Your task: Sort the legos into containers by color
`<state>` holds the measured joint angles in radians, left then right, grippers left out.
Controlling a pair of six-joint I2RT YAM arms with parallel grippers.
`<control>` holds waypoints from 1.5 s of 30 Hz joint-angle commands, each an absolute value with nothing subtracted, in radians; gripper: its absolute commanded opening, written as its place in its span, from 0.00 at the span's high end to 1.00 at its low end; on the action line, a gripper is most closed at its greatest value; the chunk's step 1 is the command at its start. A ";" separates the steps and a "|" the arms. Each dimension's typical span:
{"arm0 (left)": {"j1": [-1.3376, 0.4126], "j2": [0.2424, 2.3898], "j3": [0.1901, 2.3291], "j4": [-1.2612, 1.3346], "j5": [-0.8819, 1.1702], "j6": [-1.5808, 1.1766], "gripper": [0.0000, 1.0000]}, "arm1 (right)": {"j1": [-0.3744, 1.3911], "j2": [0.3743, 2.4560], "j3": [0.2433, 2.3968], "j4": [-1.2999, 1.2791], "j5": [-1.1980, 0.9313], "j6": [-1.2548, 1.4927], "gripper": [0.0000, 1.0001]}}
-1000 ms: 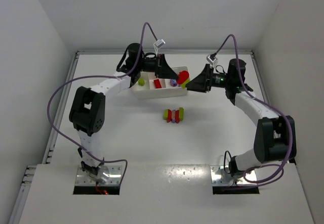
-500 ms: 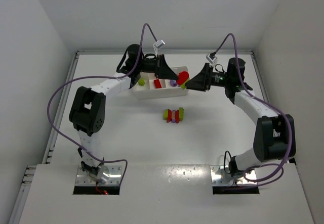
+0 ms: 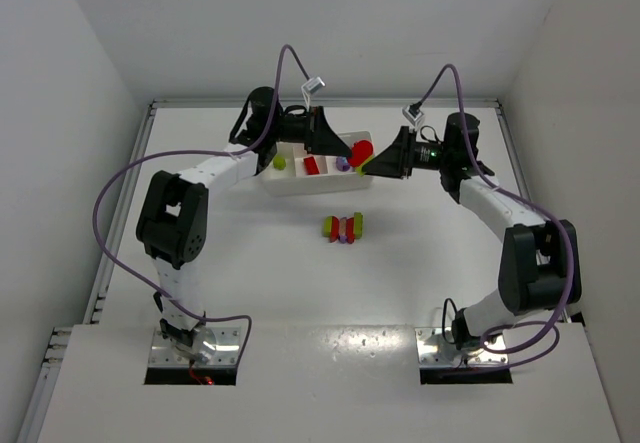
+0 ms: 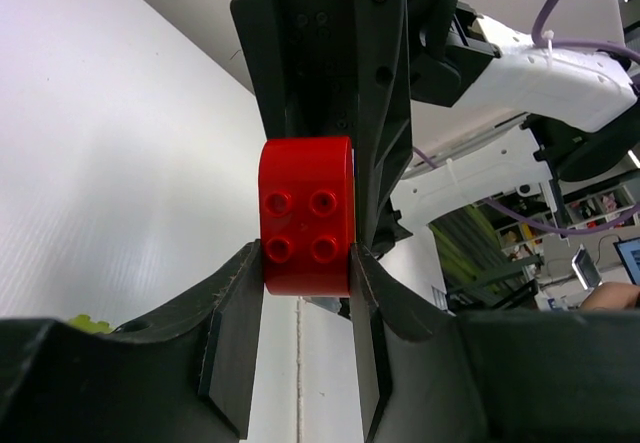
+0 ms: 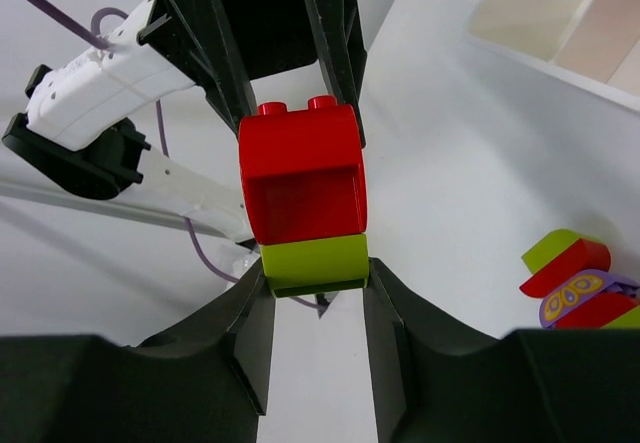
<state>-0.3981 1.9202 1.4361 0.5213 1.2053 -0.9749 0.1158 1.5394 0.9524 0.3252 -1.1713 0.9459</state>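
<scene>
A red lego (image 3: 360, 149) and a yellow-green lego (image 3: 368, 163) are stuck together in the air over the right end of the white tray (image 3: 300, 185). My left gripper (image 3: 347, 148) is shut on the red lego (image 4: 306, 216). My right gripper (image 3: 377, 162) is shut on the yellow-green lego (image 5: 314, 263), with the red lego (image 5: 300, 173) on top of it. The tray holds a yellow-green lego (image 3: 280, 163) in its left compartment, a red one (image 3: 311, 166) in the middle and a purple one (image 3: 343, 164) on the right.
A cluster of red, yellow-green and purple legos (image 3: 343, 227) lies on the table in front of the tray; it also shows in the right wrist view (image 5: 578, 281). The tray's corner (image 5: 560, 33) shows at the upper right of that view. White walls enclose the table.
The right arm has shifted slightly left toward the left gripper. Both grippers keep their hold on the joined red and yellow-green legos.
</scene>
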 commanded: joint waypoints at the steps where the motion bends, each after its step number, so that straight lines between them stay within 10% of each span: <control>1: -0.397 1.879 1.456 0.578 1.190 -0.969 1.00 | 0.130 1.514 0.970 0.399 -1.218 0.924 0.99; 31: -0.284 1.930 1.575 -0.192 0.410 -0.331 0.99 | 0.121 1.450 0.991 0.104 -1.175 0.689 1.00; 35: -0.284 1.962 1.575 -0.215 0.390 -0.331 0.82 | 0.121 1.492 1.029 0.104 -1.166 0.689 1.00; 41: -0.284 1.961 1.585 -0.216 0.388 -0.360 0.08 | 0.130 1.552 1.087 0.115 -1.103 0.689 1.00; 45: -0.267 1.893 1.585 -0.128 0.509 -0.434 0.01 | 0.150 1.614 1.147 0.152 -1.060 0.707 1.00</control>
<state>-0.2798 1.9728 1.5497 -0.2150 0.4236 -0.3763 0.1307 1.5845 1.0725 0.0776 -1.1042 0.7097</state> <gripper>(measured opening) 0.991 0.371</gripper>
